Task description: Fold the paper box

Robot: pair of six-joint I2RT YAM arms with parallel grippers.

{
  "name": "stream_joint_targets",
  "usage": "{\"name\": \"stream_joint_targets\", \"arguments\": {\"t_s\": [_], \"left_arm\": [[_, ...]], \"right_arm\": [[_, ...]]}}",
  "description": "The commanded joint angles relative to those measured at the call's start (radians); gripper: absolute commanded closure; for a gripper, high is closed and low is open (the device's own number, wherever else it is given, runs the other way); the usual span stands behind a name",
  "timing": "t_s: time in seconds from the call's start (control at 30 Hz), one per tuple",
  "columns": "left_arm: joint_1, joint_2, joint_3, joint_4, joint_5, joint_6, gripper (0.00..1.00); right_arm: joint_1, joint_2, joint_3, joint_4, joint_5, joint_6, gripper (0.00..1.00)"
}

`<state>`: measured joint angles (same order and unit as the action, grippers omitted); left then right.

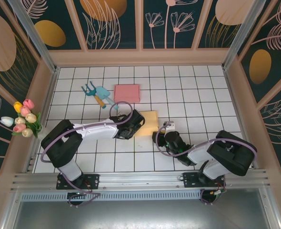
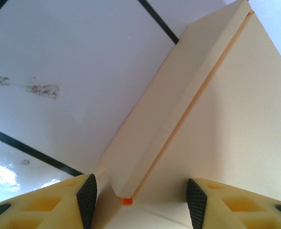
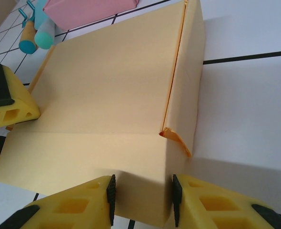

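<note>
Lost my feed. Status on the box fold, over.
Paper box part folded between pincers. Left pincer open astride its raised flap. Right pincer astride near edge, grip unconfirmed. Pink box, garden tools clear beyond.

I'm looking at a white tiled table (image 1: 197, 95) with black grid lines. Toward its far side lies a pink box (image 1: 127, 93). Just left of it are a teal hand fork (image 1: 89, 88) and a trowel (image 1: 102, 91) (lying close together). The yellow paper box (image 1: 148, 121) rests nearer, mid-table.
</note>
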<state>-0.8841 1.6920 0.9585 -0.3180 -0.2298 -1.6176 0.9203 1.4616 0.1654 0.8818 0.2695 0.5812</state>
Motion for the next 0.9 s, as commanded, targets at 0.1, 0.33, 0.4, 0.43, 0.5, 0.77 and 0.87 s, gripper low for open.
{"name": "stream_joint_targets", "arguments": {"t_s": [0.1, 0.33, 0.4, 0.43, 0.5, 0.77, 0.87], "left_arm": [[0.009, 0.100, -0.016, -0.151, -0.065, 0.045, 0.45], [0.008, 0.142, 0.000, -0.152, -0.084, 0.086, 0.45], [0.009, 0.153, 0.002, -0.153, -0.086, 0.089, 0.45], [0.009, 0.157, 0.002, -0.152, -0.087, 0.091, 0.45], [0.008, 0.162, 0.006, -0.152, -0.089, 0.093, 0.45], [0.009, 0.187, 0.008, -0.152, -0.088, 0.100, 0.44], [0.010, 0.190, 0.008, -0.154, -0.091, 0.102, 0.44]], "right_arm": [[0.018, 0.069, -0.037, 0.036, 0.002, -0.028, 0.62], [0.018, 0.131, -0.050, 0.121, 0.037, -0.054, 0.63], [0.019, 0.155, -0.053, 0.146, 0.056, -0.062, 0.63], [0.018, 0.165, -0.056, 0.159, 0.062, -0.065, 0.63], [0.017, 0.193, -0.062, 0.188, 0.074, -0.069, 0.63], [-0.001, 0.299, -0.051, 0.267, 0.053, -0.077, 0.62], [-0.006, 0.303, -0.060, 0.314, 0.015, -0.067, 0.61]]}}
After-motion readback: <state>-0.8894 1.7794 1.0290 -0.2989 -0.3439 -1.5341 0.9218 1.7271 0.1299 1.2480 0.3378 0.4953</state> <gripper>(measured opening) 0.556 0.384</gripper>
